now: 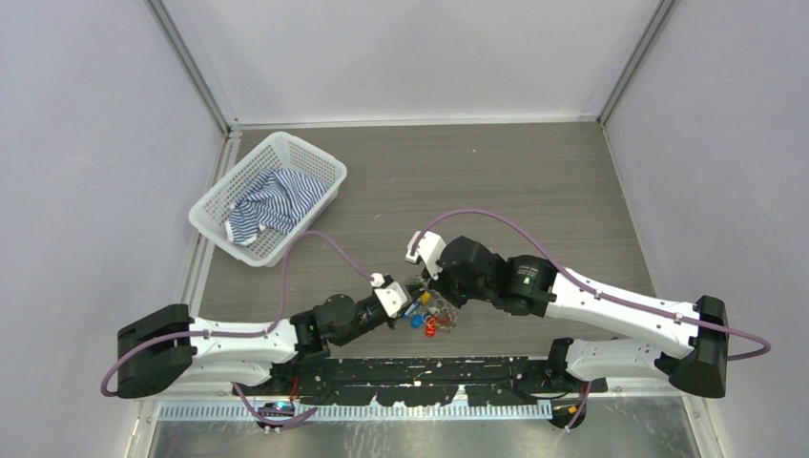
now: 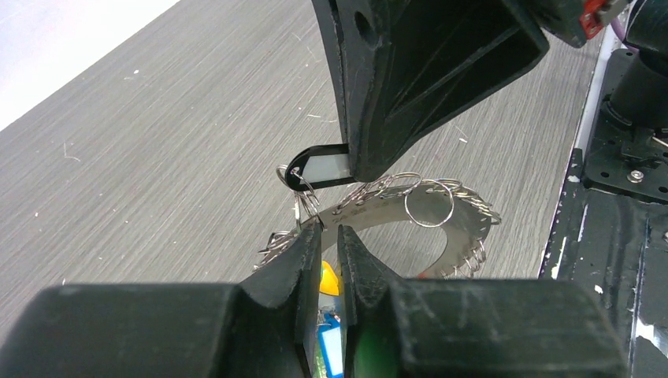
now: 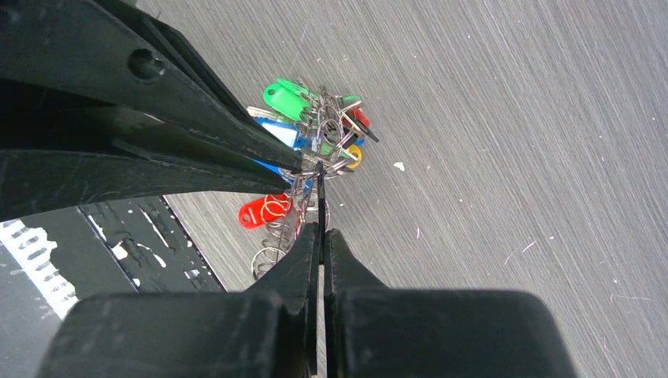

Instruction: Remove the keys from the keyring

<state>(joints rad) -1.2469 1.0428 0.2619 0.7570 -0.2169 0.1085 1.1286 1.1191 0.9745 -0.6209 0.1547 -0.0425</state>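
While left gripper [image 2: 328, 232] is slightly open at the keyring [image 2: 425, 216] rim, right gripper [image 3: 321, 231] clamps one black-tagged key [image 2: 323, 168] (white label). Other keys [image 3: 287, 101]: bunched, coloured tags.

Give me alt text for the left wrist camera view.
The left gripper is slightly open at the rim of the keyring, while the right gripper above grips a black key tag. A yellow tag and a blue tag show beneath it, over a grey table.

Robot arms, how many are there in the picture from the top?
2. The left arm reaches in from the bottom left, the right arm from the bottom right; both meet at the keys. None seems hidden.
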